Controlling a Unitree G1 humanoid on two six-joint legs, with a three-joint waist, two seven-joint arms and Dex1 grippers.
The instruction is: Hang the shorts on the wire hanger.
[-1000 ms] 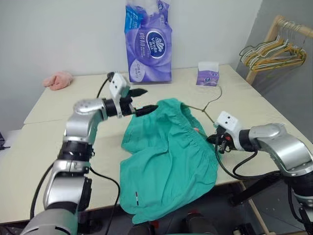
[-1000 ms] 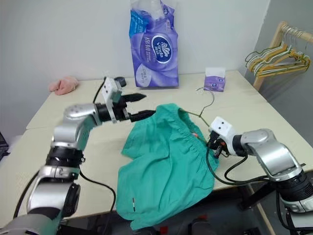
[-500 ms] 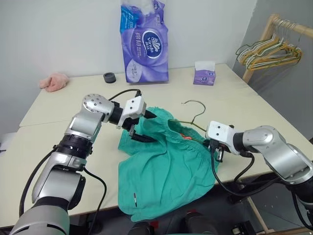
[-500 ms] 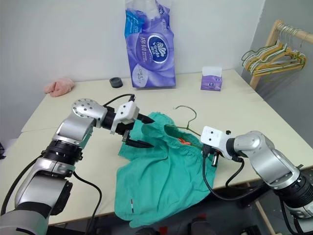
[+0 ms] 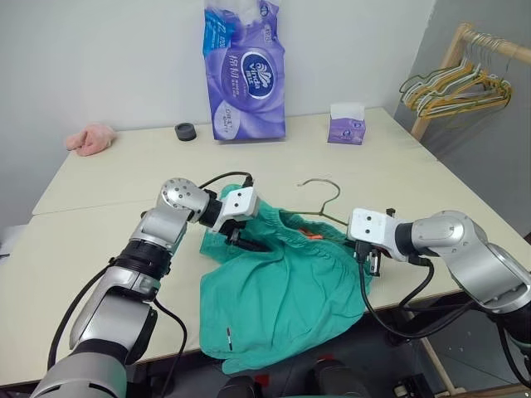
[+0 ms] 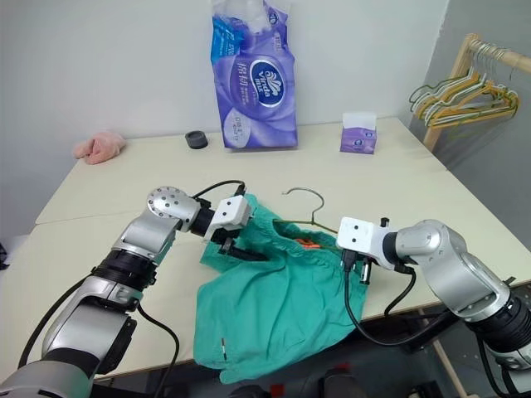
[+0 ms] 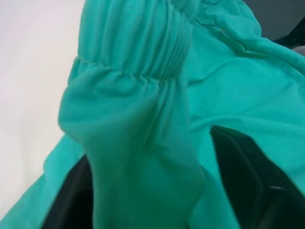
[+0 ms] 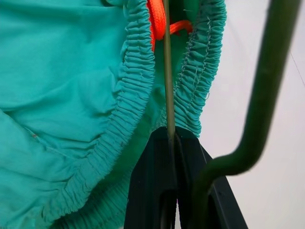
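Right wrist view gives us the best look: the teal-green soft fabric shorts (image 8: 71, 95) have their gathered elastic waistband wrapped around one thin olive-green wire hanger (image 8: 167, 81), with the orange drawstring (image 8: 157, 21) peeking out inside. Our right pincer (image 8: 172, 157) is fully closed, pinching the wire right at the waistband's edge. From the head views, the shorts (image 5: 282, 282) lie near the front edge of the pale surface (image 5: 99, 249), one leg drooping over that edge, and the hanger's hook (image 5: 323, 189) sticks out past the waistband toward the back.

Our left pincer (image 5: 246, 240) is at the far end of the waistband, fingers partly apart with a fold of fabric between them, so we'd say it's closing on cloth but not clamped yet.

Handling-wise, we reckon the shorts are light, floppy and bunch easily, so the elastic band is the place to grab, since it gives something thicker to pinch. The wire looks thin and a bit springy, so it may twist in a pinch.

Further out: a purple tissue pack (image 5: 245, 70), small tissue box (image 5: 348, 124), pink cloth (image 5: 90, 138).
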